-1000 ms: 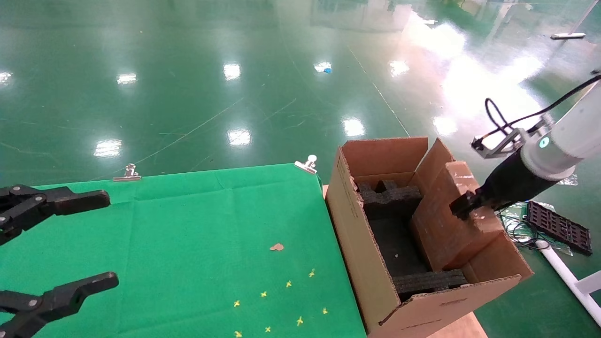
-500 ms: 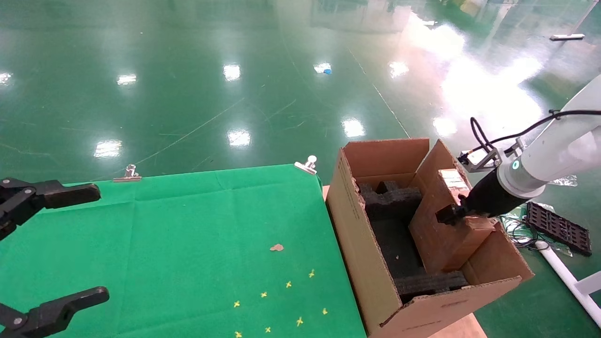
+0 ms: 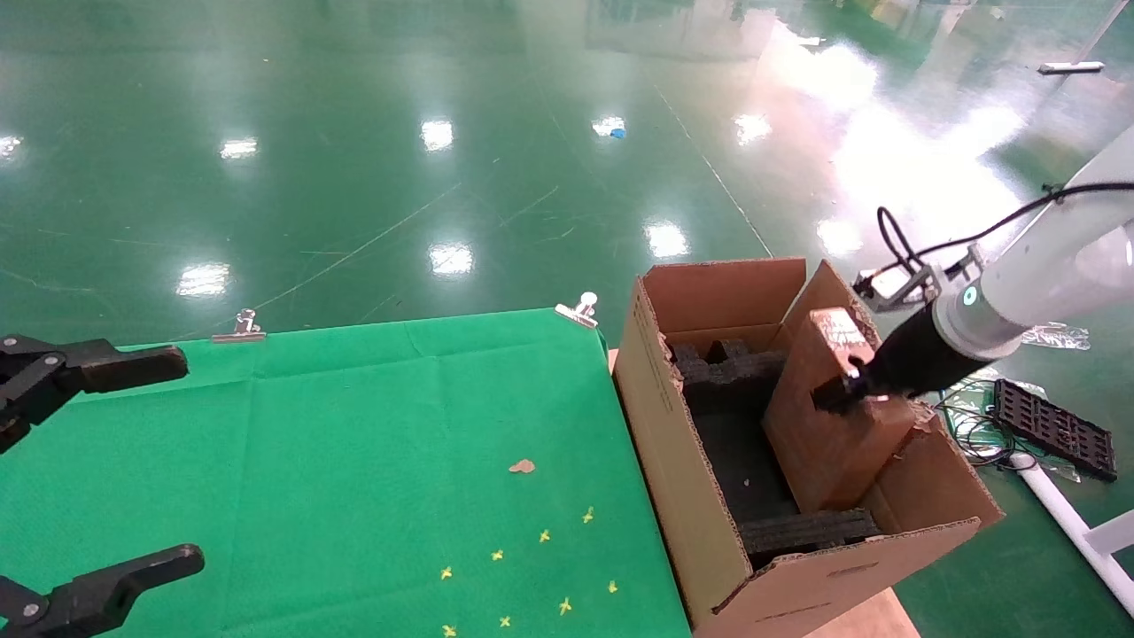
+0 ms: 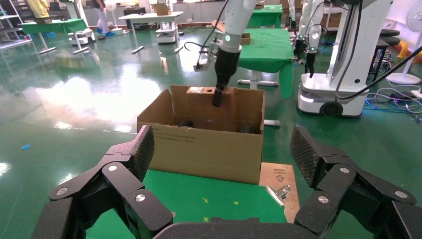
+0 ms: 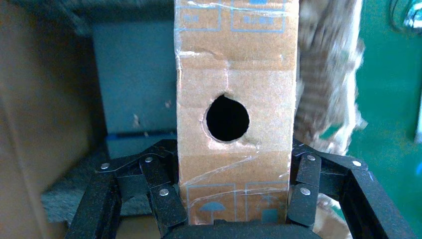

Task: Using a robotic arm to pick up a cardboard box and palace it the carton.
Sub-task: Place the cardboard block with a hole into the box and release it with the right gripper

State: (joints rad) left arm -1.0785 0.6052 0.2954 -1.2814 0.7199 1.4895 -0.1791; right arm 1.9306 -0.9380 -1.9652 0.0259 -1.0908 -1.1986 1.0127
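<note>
The cardboard box (image 3: 824, 425), brown and tape-wrapped, stands on end inside the carton (image 3: 682, 496), leaning against its right flap. My right gripper (image 3: 846, 390), on the white robotic arm (image 3: 1036, 283), is shut on the box's upper end. In the right wrist view the black fingers (image 5: 161, 189) clamp both sides of the box (image 5: 234, 74), which has a round hole. Black foam (image 3: 735, 377) lines the carton. My left gripper (image 3: 190, 456) is open and empty over the green table's left edge. The left wrist view shows the left gripper (image 4: 222, 149), the carton (image 4: 204, 149) and the box (image 4: 196, 99).
A green cloth (image 3: 354, 443) covers the table, held by metal clips (image 3: 580, 310), with yellow marks (image 3: 532, 567) and a brown scrap (image 3: 522, 466). The carton sits on a wooden board (image 3: 868, 620). A black tray (image 3: 1054, 430) and cables lie on the floor at the right.
My right gripper has carried the cardboard box to the left and lower into the carton. My left gripper has opened wider.
</note>
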